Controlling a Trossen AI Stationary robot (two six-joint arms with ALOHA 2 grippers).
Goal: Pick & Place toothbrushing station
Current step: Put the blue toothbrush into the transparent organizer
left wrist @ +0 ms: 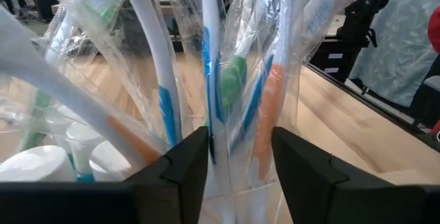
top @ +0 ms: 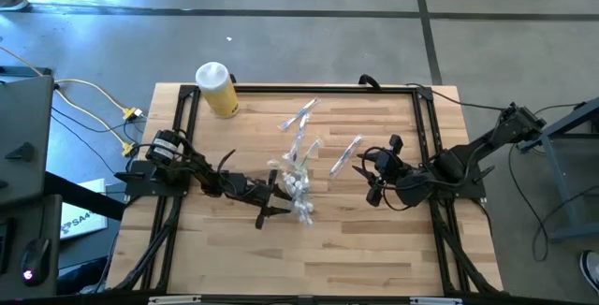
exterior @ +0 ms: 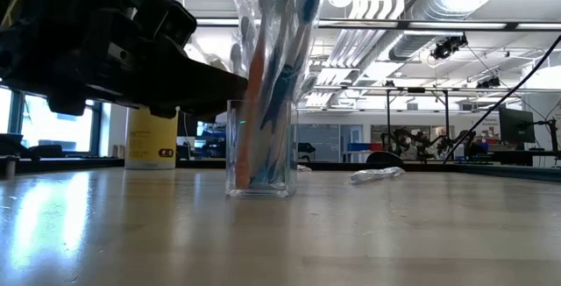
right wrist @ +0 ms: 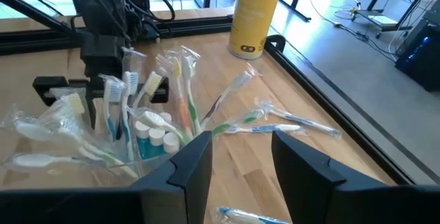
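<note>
The small clear cup [exterior: 259,154] stands upright on the wooden table [top: 374,249] near its middle [top: 296,188]. It holds several wrapped toothbrushes [left wrist: 213,80] and teal white-capped tubes [right wrist: 155,136]. My left gripper [top: 273,200] comes level from the table's left. Its fingers [left wrist: 185,172] are open, on either side of the wrapped brushes just above the cup's rim. My right gripper [top: 374,179] is open and empty, right of the cup, with its fingers [right wrist: 192,169] pointing toward it. My left gripper has its two fingers on either side of a few wrapped toothbrush handles [left wrist: 230,135] that stand in the cup. It comes level from the table's left. I cannot tell whether the fingers touch the wrappers.
A yellow bottle with a white cap [top: 217,88] stands at the far left corner. Loose wrapped toothbrushes lie on the table beyond the cup [top: 299,116] and between the cup and my right gripper [top: 344,155]. A black frame [top: 299,88] runs around the table's edges.
</note>
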